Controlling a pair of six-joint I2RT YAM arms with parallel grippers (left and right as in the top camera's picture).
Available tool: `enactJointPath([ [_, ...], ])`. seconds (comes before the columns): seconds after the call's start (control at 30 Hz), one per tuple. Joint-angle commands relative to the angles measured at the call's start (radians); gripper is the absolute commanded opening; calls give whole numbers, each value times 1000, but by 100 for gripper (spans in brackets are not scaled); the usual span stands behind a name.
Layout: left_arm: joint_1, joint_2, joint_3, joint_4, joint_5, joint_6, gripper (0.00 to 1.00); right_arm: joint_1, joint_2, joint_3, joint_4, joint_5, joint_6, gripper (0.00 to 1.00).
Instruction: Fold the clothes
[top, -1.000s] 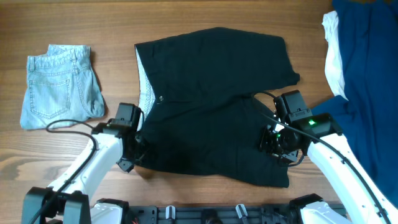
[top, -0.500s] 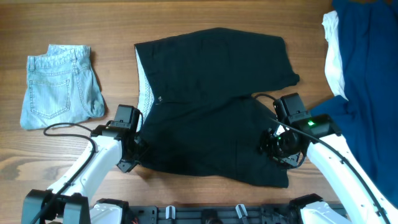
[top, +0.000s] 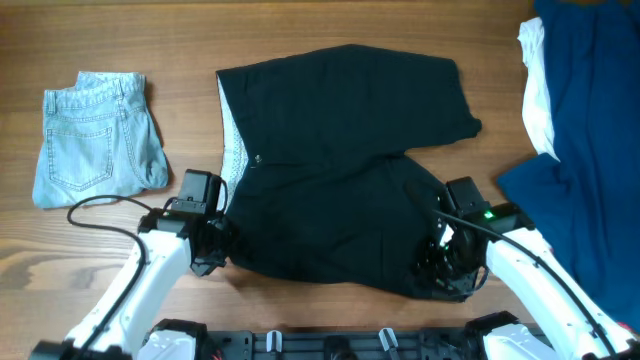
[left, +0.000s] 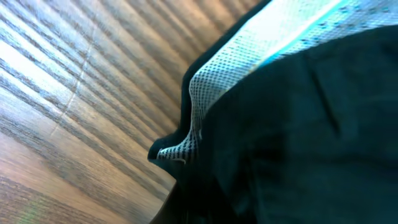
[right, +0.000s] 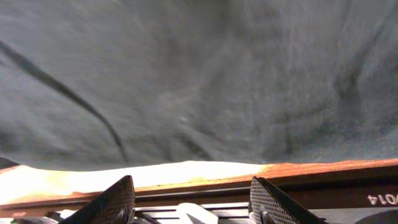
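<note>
The clothes (top: 340, 170), a pair of black shorts, lie spread flat mid-table with the waistband and pale dotted lining (top: 232, 135) to the left. My left gripper (top: 213, 252) sits at the waistband's near corner. In the left wrist view the black cloth (left: 298, 124) and lining (left: 202, 93) bunch down into the jaws, which are shut on it. My right gripper (top: 447, 272) hovers over the near right leg hem. Its fingers (right: 118, 202) stand open, with the table's front rail showing between them and the cloth (right: 199, 74) just ahead of the tips.
Folded light-blue denim shorts (top: 95, 140) lie at far left. A dark blue garment (top: 590, 120) and a white one (top: 538, 90) are heaped at the right edge. The table's front rail (top: 330, 345) runs just behind both grippers.
The left gripper has shut on the waistband corner. The right gripper slid toward the table's front edge, from the leg's middle down to its near hem, staying open.
</note>
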Motion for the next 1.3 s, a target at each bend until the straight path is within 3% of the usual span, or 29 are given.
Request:
enactJointPath([
  [0.0, 3, -37, -10, 0, 16, 25, 5, 5, -13, -51, 6, -36, 39, 60],
  [0.3, 3, -37, -10, -1, 16, 25, 7, 5, -13, -146, 95, -84, 97, 60],
  [0.6, 3, -37, -10, -5, 16, 25, 8, 5, -19, -158, 250, -60, 341, 56],
  [0.73, 3, -37, -10, -9, 16, 26, 9, 5, -19, -158, 330, 82, 454, 56],
  [0.93, 3, -37, -10, -11, 16, 29, 9, 5, -19, -162, 311, 102, 452, 55],
  [1.03, 3, -37, -10, -15, 16, 29, 4, 5, -19, -168, 311, 121, 451, 42],
  [1.1, 3, -37, -10, -19, 16, 38, 4, 5, -19, -168, 313, 123, 439, 29],
  [1.13, 3, -37, -10, -19, 16, 53, 4, 5, -19, -168, 317, 121, 424, 15],
  [1.2, 3, -40, -7, -31, 16, 69, 4, 5, -19, -168, 331, 117, 374, 4],
  [1.27, 3, -49, 3, -56, 12, 78, 4, 3, -19, -165, 355, 105, 289, 4],
])
